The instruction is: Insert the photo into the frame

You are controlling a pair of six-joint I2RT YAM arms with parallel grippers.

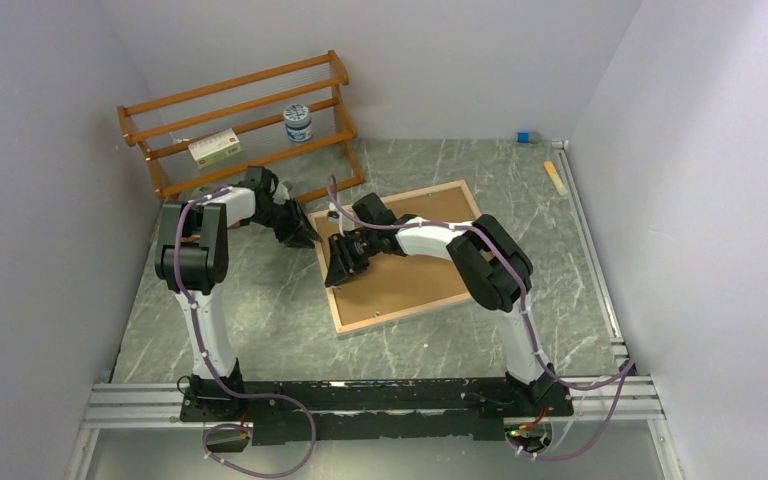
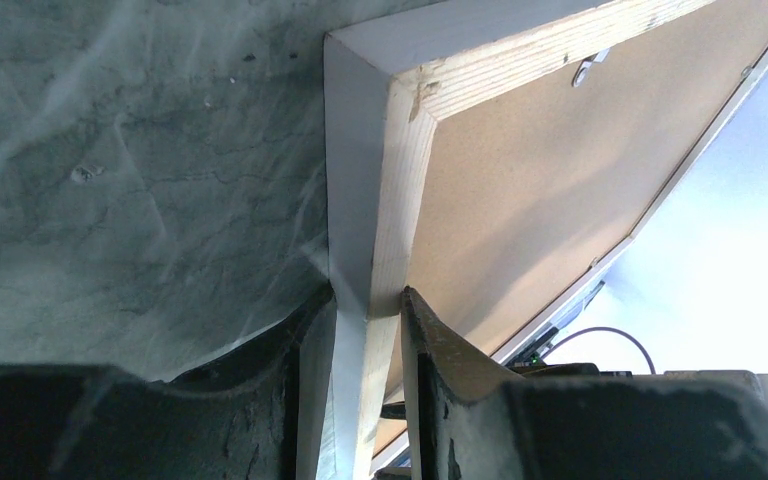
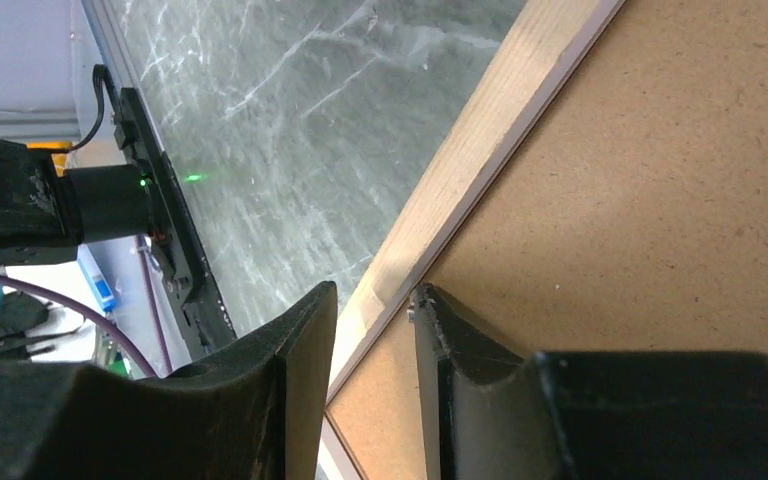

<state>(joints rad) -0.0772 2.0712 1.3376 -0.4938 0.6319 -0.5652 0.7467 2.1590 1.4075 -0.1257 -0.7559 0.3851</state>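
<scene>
Roughly left-to-right, the long axis of the frame (image 1: 400, 288), back side up.

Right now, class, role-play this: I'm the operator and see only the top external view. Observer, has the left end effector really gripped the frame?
Observer: Yes. In the left wrist view the left end effector has its fingers pressed on both sides of the frame rim, near a corner.
Operator: And the right end effector?
Observer: It straddles the rim too: one finger outside, one over the brown backing board.
Operator: Any fastener on that board?
Observer: A small metal tab near the far rim.
</scene>
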